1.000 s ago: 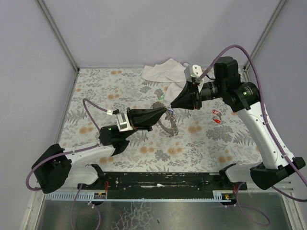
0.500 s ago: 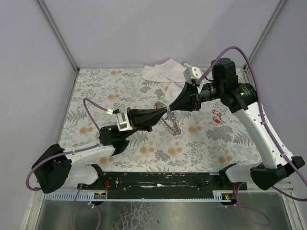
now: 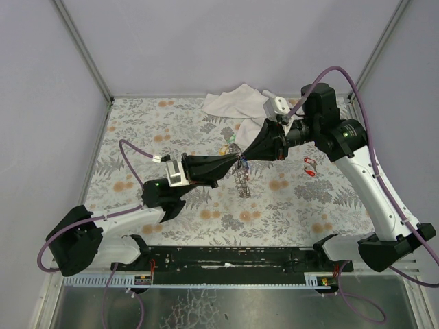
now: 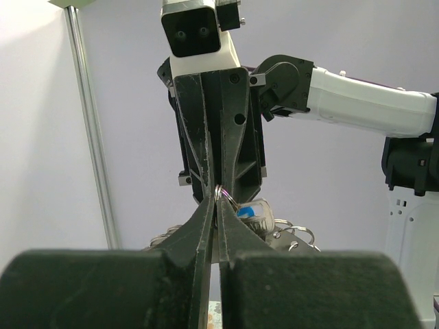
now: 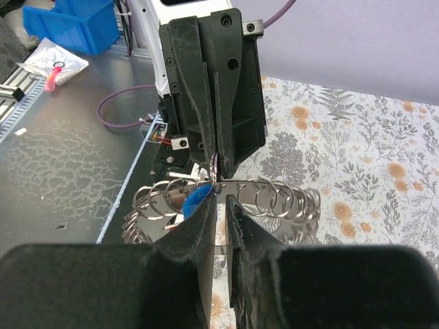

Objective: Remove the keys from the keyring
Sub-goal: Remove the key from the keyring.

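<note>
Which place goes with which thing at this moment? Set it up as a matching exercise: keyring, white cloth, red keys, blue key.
Things: 1 keyring; 2 white cloth; 3 red keys; 4 blue key.
Places: A loose on the table, on the right arm's side; B pinched by left gripper and right gripper, dangling; C among the rings near the pinch; D far table edge.
Pairs: 1-B, 2-D, 3-A, 4-C.

Keyring (image 5: 274,199) silvery; key (image 5: 196,199) blue; table cover (image 5: 357,151) floral; cloth (image 3: 230,101) white.

Keyring (image 5: 274,199) raised, silvery coils dangling; blue key (image 5: 194,199) attached beneath.
</note>
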Controlling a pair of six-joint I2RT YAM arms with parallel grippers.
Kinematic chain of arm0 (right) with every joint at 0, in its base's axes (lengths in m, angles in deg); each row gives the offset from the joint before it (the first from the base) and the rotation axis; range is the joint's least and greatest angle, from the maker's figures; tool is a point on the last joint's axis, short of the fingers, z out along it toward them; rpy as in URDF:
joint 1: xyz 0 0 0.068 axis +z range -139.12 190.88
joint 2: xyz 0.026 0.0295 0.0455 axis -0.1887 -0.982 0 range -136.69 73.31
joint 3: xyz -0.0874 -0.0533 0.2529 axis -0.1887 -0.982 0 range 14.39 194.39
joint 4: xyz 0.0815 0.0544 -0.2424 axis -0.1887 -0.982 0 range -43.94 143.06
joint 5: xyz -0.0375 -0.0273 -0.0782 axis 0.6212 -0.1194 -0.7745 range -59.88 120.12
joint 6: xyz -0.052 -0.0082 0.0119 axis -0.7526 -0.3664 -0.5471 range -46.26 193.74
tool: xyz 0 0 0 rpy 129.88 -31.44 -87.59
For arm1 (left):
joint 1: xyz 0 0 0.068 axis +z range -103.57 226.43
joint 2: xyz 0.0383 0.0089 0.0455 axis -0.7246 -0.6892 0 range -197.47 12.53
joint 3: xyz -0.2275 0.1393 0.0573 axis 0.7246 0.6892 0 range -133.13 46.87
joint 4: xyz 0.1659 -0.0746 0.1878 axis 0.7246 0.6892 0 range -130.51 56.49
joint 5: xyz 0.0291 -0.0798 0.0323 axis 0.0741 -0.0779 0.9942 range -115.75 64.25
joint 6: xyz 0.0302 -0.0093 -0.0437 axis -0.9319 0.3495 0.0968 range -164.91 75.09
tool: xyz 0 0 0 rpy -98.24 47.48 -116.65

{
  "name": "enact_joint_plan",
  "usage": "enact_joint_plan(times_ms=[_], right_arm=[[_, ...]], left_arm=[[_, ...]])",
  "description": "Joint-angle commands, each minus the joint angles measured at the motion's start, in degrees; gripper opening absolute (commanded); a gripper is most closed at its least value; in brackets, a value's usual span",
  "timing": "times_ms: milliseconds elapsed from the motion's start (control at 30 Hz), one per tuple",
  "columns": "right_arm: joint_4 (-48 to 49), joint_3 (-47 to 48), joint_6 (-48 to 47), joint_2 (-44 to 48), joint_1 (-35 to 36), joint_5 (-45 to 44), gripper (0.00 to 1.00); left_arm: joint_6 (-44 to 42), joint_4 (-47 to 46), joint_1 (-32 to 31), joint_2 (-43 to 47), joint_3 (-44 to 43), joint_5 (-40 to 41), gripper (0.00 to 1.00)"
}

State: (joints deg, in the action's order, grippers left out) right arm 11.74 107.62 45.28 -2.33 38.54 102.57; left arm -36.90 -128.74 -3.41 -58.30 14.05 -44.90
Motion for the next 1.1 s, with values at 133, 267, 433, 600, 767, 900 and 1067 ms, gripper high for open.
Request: enact_joint_plan(times_ms=[133,267,433,600,767,900,1067], right_arm=[[1.7,1.1,1.2,1.2,0.6,2.7,0.2],[2.2,1.1,1.7,1.3,0.6,2.4,0.21],[4.3,0.0,3.4,1.3,0.6,2.3,0.18],[4.7,-0.2,3.7,1.4,0.6,1.8,0.08],[4.4,-0.8,2.6,1.4,0.6,0.6,0.0],[2.7,-0.6,0.4,1.6,0.6,-0.2,0.0],[1.2,-0.8,-1.7,1.8,0.5,-2.3,0.0]], left_arm=[[0.1,-4.2,-0.3,-0.7,-1.6,0.9,0.0],[0.2,-4.1,-0.3,-0.6,-1.5,1.0,0.0],[0.3,-4.1,-0.2,-0.7,-1.4,0.9,0.0],[0.3,-4.1,-0.3,-0.7,-1.0,0.8,0.0],[0.6,-4.1,-0.3,-0.6,-0.8,0.4,0.0],[1.0,-4.1,-0.3,-0.4,-0.4,0.3,0.01],[1.8,-4.1,-0.2,0.4,1.4,2.1,0.18]])
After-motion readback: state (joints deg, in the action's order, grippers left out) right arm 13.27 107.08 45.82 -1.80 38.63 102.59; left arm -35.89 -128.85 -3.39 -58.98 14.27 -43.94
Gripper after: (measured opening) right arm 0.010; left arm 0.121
